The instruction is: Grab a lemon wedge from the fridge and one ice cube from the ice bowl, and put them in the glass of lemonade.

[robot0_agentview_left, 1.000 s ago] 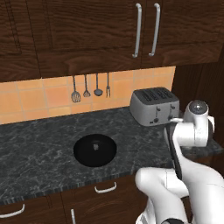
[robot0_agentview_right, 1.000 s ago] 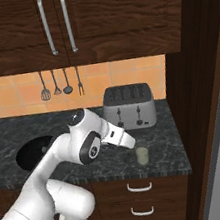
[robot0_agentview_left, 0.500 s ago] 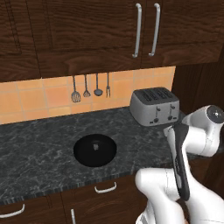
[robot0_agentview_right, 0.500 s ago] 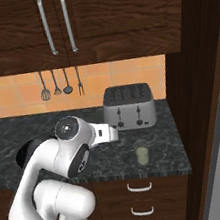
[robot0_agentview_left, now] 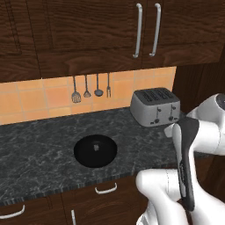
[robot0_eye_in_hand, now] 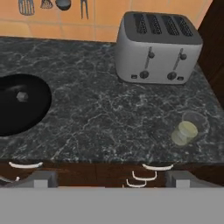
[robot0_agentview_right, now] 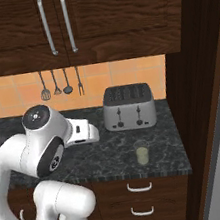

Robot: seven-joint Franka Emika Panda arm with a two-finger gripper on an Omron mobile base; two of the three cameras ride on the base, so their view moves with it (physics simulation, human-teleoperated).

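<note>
1. The gripper [robot0_eye_in_hand: 109, 180] stands with its jaws spread wide and nothing between them; its two grey tips rise at the bottom of the hand view, held back over the counter's front edge.
2. Ahead of the hand and off to its left lies the ice bowl [robot0_eye_in_hand: 37, 109], with one ice cube [robot0_eye_in_hand: 20, 96] resting near its middle. The glass of lemonade [robot0_eye_in_hand: 187, 129] stands ahead and to the hand's right, well apart from the bowl, in front of the toaster [robot0_eye_in_hand: 156, 48].
3. The cube is likely light, hard and slick, and so small that it could squirt out of a pinch. Taking it across two flat faces, jaws straight down, seems safest.
4. The bowl's glossy floor probably lets the cube slide if nudged, so centre the tips over it before closing.
5. The glass looks fragile and easily tipped; release from just above its rim.
6. No lemon wedge can be made out here.
7. No brand, label or readable writing can be made out; the toaster's front shows only levers and knobs.
</note>
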